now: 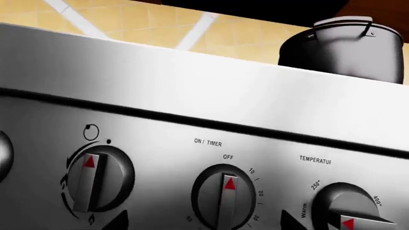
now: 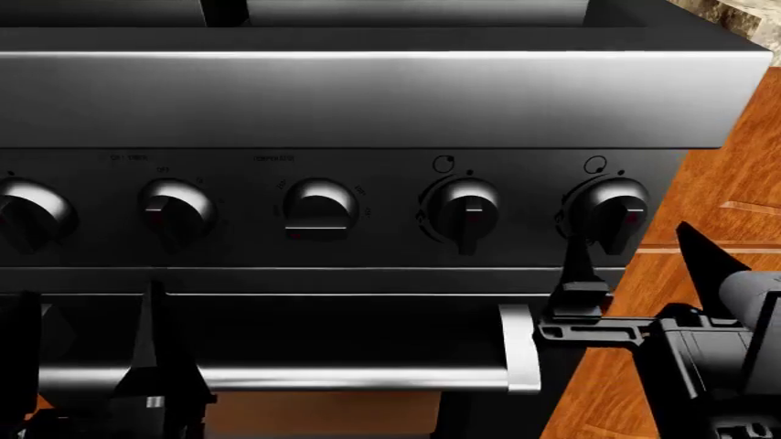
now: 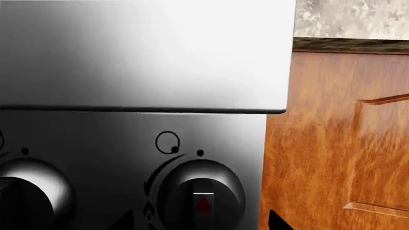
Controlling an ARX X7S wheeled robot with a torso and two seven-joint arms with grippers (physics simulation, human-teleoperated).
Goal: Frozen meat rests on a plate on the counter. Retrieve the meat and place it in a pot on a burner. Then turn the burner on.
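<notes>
Steel stove front (image 2: 366, 101) across most of the head view, dark and glossy, with a bright band along its top lip. Five knobs in a row at mid-frame; far-right knob (image 2: 606, 212) near the panel's right edge, second-from-right knob (image 2: 462, 210) just beside it. Oven handle (image 2: 354, 375) low in the frame, a brushed bar ending in a bright bracket at lower centre-right. Orange-brown cabinet (image 2: 720, 183) down the right side, a strip of speckled counter (image 2: 747, 16) in the upper right corner.

Right gripper (image 2: 635, 240) at the right of the frame, spread wide: one finger (image 2: 583, 274) upright just left of the far-right knob, the other to its right, knob between them and not gripped. In the right wrist view, the same knob (image 3: 201, 194) close and centred, red marker on its face, cabinet and granite beside the panel.

Left gripper (image 2: 86, 302) at lower left, in front of the oven door, also spread wide and holding nothing.

Pot (image 1: 345, 48) only in the left wrist view: black, lidded, up on the stove top behind the lip, yellow tiled wall (image 1: 128, 19) behind it.
</notes>
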